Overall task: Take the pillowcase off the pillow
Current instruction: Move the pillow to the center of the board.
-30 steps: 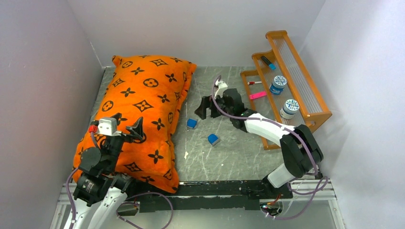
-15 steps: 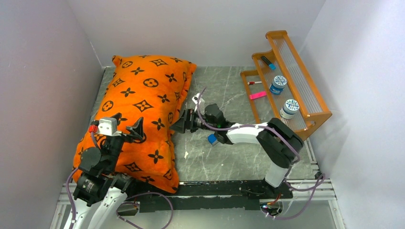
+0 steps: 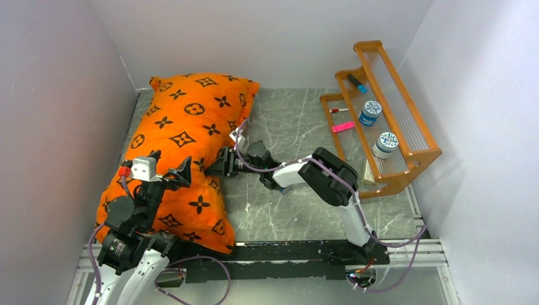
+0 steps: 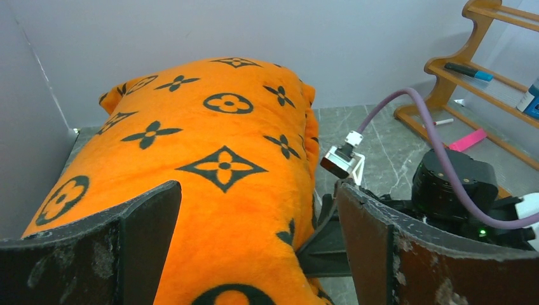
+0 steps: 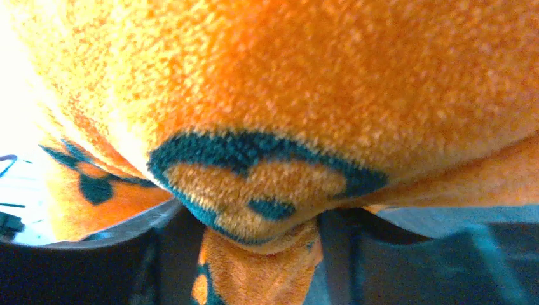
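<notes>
The pillowcase (image 3: 184, 146) lies plump beneath the left fingers (image 4: 257, 197), which hang spread wide above its near end with nothing in them; its other side runs along the left wall into the back corner, and the pillow inside is hidden. The right fingers (image 3: 224, 166) sit low at its right edge, a fold of orange fabric filling the gap between them; I cannot tell whether they pinch it. Beyond their arm the grey surface (image 3: 299, 216) lies open up to the wooden rack (image 3: 370, 46), whose steps hold two blue-lidded jars (image 3: 370, 112), a marker (image 3: 356, 82) and a pink strip (image 3: 342, 127)
</notes>
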